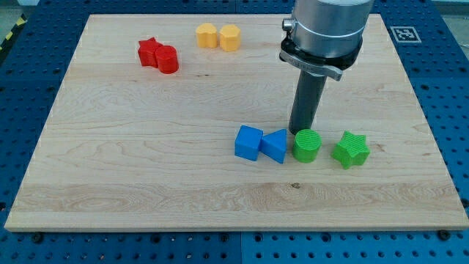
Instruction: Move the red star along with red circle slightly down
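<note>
My tip (300,132): bare rod end, nothing to open or shut, holding nothing; it sits on the board just above the green circle (307,145), close to the blue triangle (275,144), far from the red pair
Red star (150,53): near the view's top left, touching the red circle (168,60) on its right
Yellow blocks (218,36): two, side by side, right of the red pair, apart from it
Other blocks: blue cube (248,141) left of the triangle, green star (350,149) at the row's right end
Step in hand: not yet begun, I judge; I must travel to the top edge above the reds
Doing it well: come in between the reds and the yellows without clipping either, settle above the seam where star meets circle, then push down a short way so both slide together
Risk: an off-centre push would split the pair or spin the star
</note>
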Controlling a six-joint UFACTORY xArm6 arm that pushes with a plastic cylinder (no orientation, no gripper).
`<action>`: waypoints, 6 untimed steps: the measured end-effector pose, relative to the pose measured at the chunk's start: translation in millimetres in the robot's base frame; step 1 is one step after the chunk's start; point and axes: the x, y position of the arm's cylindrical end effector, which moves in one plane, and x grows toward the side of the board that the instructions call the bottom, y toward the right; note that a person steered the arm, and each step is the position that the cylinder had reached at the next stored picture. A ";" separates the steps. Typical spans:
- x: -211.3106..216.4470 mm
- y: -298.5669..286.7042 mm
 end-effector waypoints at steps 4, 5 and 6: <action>-32.0 -100.9; -59.9 -131.9; -83.9 -149.1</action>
